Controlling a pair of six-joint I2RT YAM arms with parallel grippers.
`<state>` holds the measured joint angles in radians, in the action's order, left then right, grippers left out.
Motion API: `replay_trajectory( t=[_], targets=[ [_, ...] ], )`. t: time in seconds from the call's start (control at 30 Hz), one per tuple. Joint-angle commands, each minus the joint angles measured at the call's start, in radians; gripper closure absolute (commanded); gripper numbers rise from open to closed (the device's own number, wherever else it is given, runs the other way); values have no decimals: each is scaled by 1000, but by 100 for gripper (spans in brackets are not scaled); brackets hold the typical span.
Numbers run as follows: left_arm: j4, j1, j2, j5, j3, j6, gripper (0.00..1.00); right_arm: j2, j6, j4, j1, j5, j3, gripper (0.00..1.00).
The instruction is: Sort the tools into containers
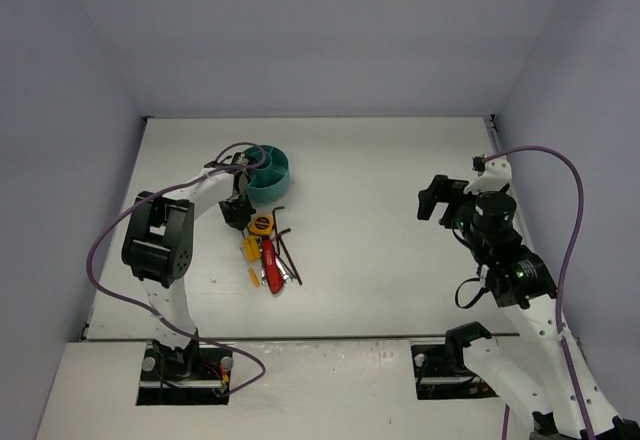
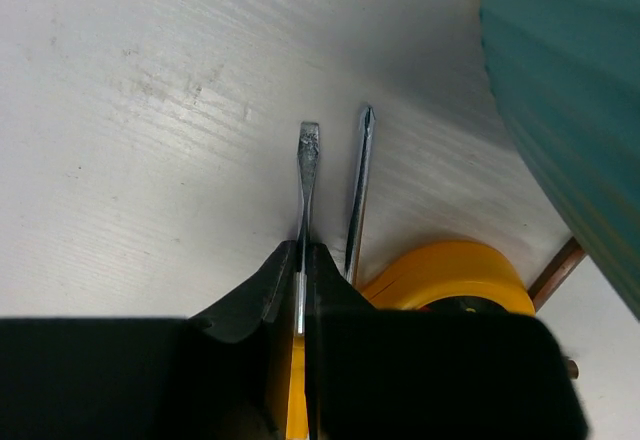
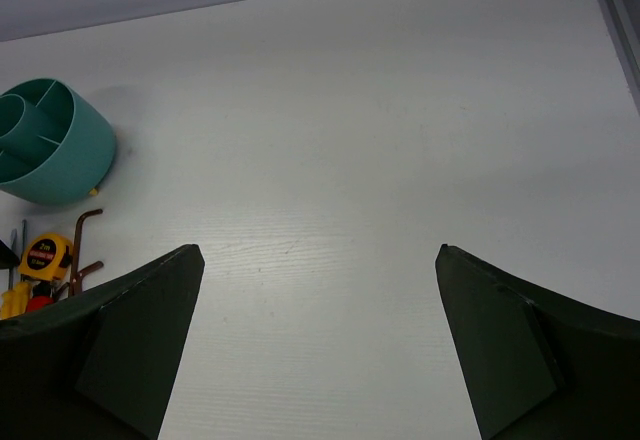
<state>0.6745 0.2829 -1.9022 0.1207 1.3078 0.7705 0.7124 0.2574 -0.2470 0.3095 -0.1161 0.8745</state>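
Observation:
My left gripper (image 1: 238, 212) is low over the table beside the teal organiser (image 1: 268, 172). In the left wrist view the gripper (image 2: 302, 252) is shut on the shaft of a flat-tip screwdriver (image 2: 308, 155) with a yellow handle. A second, cross-tip screwdriver (image 2: 360, 175) lies right beside it, next to the yellow tape measure (image 2: 450, 275). The organiser's wall (image 2: 570, 90) fills the right side. In the top view the tape measure (image 1: 261, 225), a red-handled tool (image 1: 269, 260) and black hex keys (image 1: 288, 250) lie in a pile. My right gripper (image 1: 435, 198) (image 3: 320, 250) is open and empty, far right of the pile.
A brownish hex key (image 2: 555, 268) pokes out between tape measure and organiser. The right wrist view shows the organiser (image 3: 50, 140), tape measure (image 3: 45, 253) and a hex key (image 3: 85, 235) at far left. White table (image 1: 400, 250) with grey walls around.

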Motion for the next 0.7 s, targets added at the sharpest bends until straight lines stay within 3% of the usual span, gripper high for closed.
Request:
replay_trajectory(
  t=[0.0,0.27,0.47,0.53,0.67],
  targets=[
    [-24,-10,78,38,-25,9,100,2,-13,46,6,-30,5,0],
    [-29,-10,336,181,51,-162,100,10,-15,45,5,-25,24,0],
    [-319,-11,472,201,88,-352,100,26,-28,45,5,-22,42,0],
    [-468,-11,465,190,109,-424,100,31,-30,45,5,-21,43,0],
    [-582,-11,407,176,166,-481,100,43,-30,43,3,-20,46,0]
  ],
)
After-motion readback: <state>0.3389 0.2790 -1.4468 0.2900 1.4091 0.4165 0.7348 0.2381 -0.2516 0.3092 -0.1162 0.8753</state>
